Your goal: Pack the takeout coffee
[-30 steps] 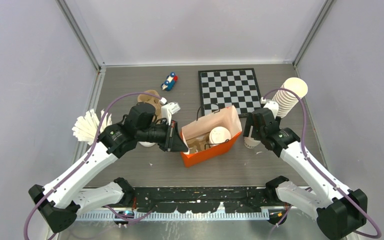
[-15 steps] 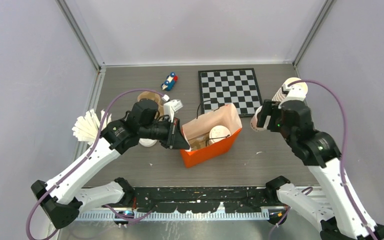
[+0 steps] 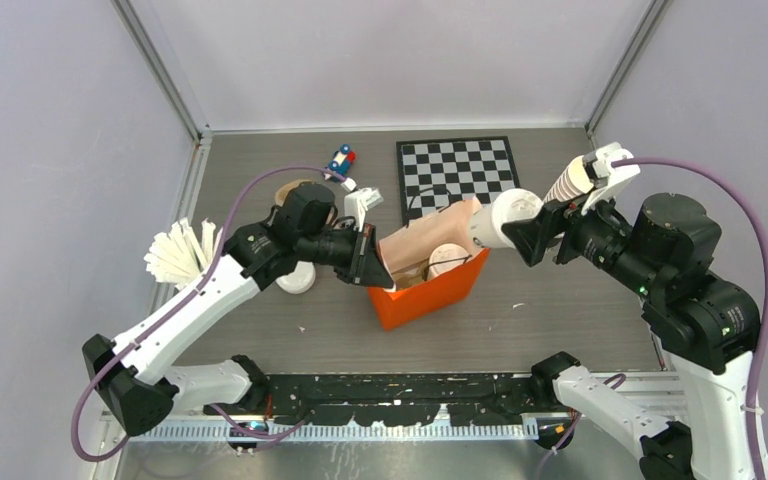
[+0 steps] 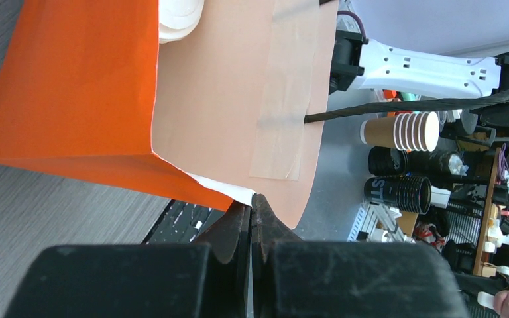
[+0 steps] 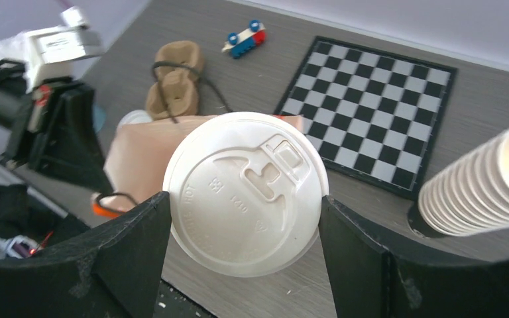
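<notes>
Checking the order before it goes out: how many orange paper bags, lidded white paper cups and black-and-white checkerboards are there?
Orange paper bag: 1
Lidded white paper cups: 2, one held, one inside the bag
Black-and-white checkerboard: 1
Total: 4

**A robotics lab test cell, plain as day**

We're looking into a boxed-in rig. Pale lilac-grey wall panels (image 3: 60,150) and bare aluminium frame posts (image 3: 160,75) fence a grey wood-grain worktop (image 3: 260,175). A white-and-black left robot arm (image 3: 190,310) and a matching right robot arm (image 3: 700,300) rise from a black mounting rail (image 3: 400,395). Mismatched props lie about: a black-and-white checkerboard mat (image 3: 457,170) and a small blue-and-red toy car (image 3: 339,161). Beyond the cell, the left wrist view shows clutter, with stacked brown paper cups (image 4: 401,131) and stacked black cups (image 4: 397,192).
</notes>
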Motion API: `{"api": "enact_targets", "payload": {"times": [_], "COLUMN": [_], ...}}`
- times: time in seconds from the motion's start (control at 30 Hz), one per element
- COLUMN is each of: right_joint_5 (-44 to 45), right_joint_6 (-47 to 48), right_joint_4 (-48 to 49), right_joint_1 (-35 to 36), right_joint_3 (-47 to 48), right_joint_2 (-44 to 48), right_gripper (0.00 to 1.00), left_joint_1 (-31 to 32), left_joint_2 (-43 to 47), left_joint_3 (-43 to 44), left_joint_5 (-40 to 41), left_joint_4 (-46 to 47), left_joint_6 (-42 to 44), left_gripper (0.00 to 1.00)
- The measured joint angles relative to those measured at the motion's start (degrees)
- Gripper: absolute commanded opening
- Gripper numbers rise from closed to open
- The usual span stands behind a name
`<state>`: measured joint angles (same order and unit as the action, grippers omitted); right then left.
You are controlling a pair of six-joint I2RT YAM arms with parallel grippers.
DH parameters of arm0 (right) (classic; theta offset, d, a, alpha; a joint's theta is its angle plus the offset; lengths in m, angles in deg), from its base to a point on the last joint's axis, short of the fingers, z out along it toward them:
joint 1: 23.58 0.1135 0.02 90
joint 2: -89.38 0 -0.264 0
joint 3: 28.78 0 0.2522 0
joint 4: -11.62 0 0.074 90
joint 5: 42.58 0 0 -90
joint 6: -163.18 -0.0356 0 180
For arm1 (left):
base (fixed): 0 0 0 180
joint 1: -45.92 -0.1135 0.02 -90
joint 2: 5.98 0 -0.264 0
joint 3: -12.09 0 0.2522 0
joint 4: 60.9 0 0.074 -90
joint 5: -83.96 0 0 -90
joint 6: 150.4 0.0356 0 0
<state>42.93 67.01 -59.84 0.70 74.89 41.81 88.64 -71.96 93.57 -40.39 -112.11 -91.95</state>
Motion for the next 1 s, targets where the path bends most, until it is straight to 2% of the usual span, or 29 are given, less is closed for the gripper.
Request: {"api": "enact_targets", "payload": {"times": [0.3,0.6,1.0], "right_joint_5": [-12.9,-16.1,-17.6], "right_joint_6": [3.4,6.9,13.9], "right_joint_4": [-1.2,-1.1,-1.3], "right_joint_1": [0.0,0.0,0.0], "right_joint_3": [0.5,0.1,-5.5], "right_joint_2": [-0.3,-1.1,-2.6], "right_gripper": [0.79,0.79,0.79], "left_joint_1": [0.0,0.0,-0.7], "left_joint_2": [-5.3,-8.3,-8.8], "left_joint_3": [3.8,5.8,7.2], "left_joint_5": [-3.9,-7.9,-10.8], "left_joint_4": [1.6,1.4,-1.4], "left_joint_6": [2.2,7.1,15.8], "left_gripper": [0.00,0.00,0.02]}}
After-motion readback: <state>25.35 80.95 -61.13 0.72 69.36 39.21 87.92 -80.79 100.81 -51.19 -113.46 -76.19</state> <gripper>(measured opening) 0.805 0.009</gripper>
